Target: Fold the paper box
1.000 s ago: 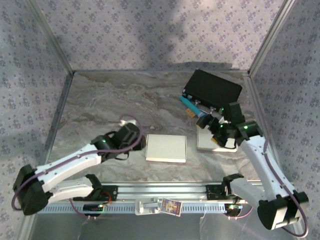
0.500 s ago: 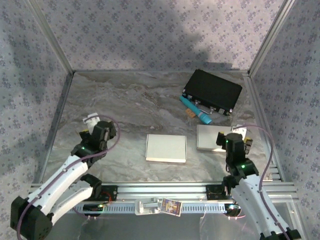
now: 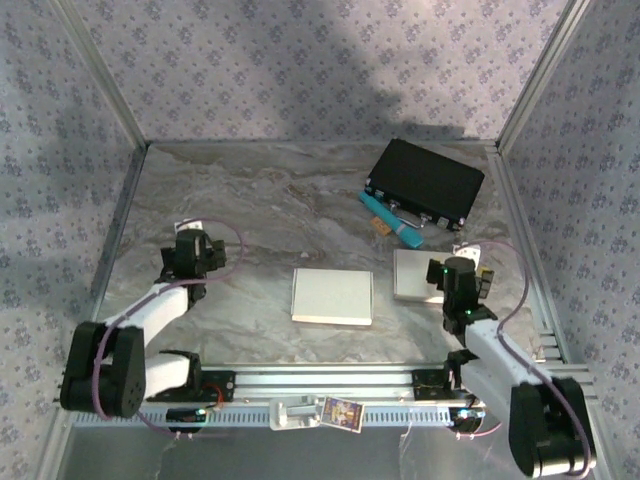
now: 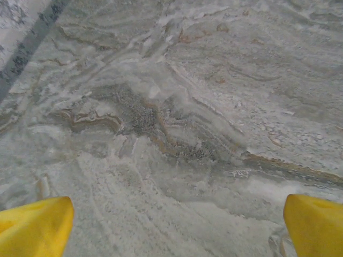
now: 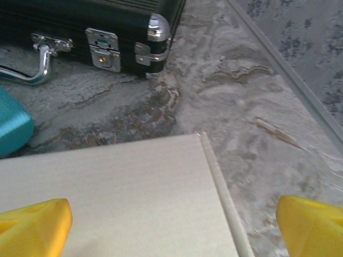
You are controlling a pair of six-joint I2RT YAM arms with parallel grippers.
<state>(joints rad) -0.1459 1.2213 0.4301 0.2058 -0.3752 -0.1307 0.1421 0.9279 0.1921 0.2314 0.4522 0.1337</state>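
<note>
- The paper box (image 3: 332, 297) lies flat near the middle of the marbled table (image 3: 250, 190), a little toward 6 o'clock. It is a neat pale rectangle with a thin side wall showing along its near edge.
- At 3 o'clock from it, just apart, sits a second pale piece (image 3: 412, 275). In the right wrist view it is a smooth sheet with a narrow raised strip down its right edge.
- The left gripper (image 3: 190, 242) is off at 9 o'clock from the box, well clear of it. Its jaws are spread wide over bare marble with nothing between them.
- The right gripper (image 3: 463, 262) hovers over the 3 o'clock edge of the second piece, also spread wide and grasping nothing.
- A black case (image 3: 425, 183) sits at 1 o'clock, with a teal object (image 3: 392, 220) just in front of it. Neither is touched.
- As I read it, the middle box looks closed and squared, so most of the folding seems done.
- I cannot tell from here whether its flaps are tucked, or whether the second piece also needs folding or fitting.
</note>
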